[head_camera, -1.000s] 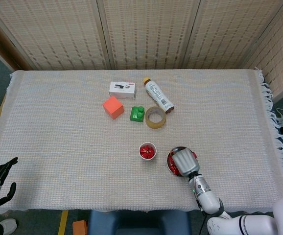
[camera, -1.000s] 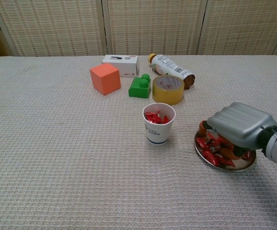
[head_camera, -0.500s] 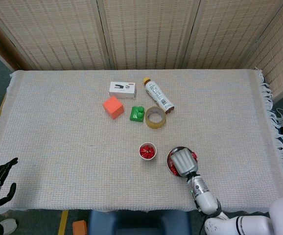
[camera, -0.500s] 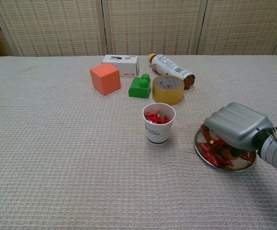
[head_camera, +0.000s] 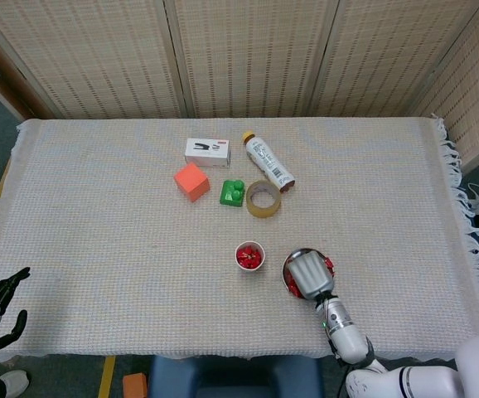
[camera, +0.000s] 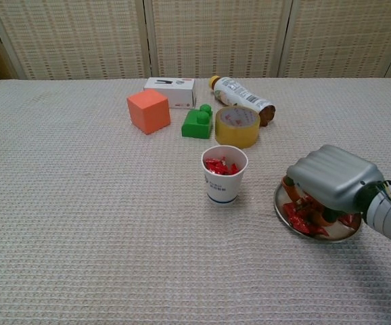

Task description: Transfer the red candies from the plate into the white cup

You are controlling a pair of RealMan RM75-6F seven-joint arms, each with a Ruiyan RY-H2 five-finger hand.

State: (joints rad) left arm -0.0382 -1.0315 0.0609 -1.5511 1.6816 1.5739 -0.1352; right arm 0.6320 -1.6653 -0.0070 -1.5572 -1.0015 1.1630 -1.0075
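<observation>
My right hand (camera: 331, 183) over plate (camera: 287, 218), fingers down in candies (camera: 302, 211).
Grip unclear; cup (camera: 224, 174) just left, part-filled.

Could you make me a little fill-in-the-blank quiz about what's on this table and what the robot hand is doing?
1. The right hand is lowered over the ____, fingers down among the red candies.
2. The white cup already has some ____ candies inside.
3. The green block sits between the orange cube and the roll of ____.
4. The bottle behind them is lying on its ____.

Missing words: plate; red; tape; side
</observation>
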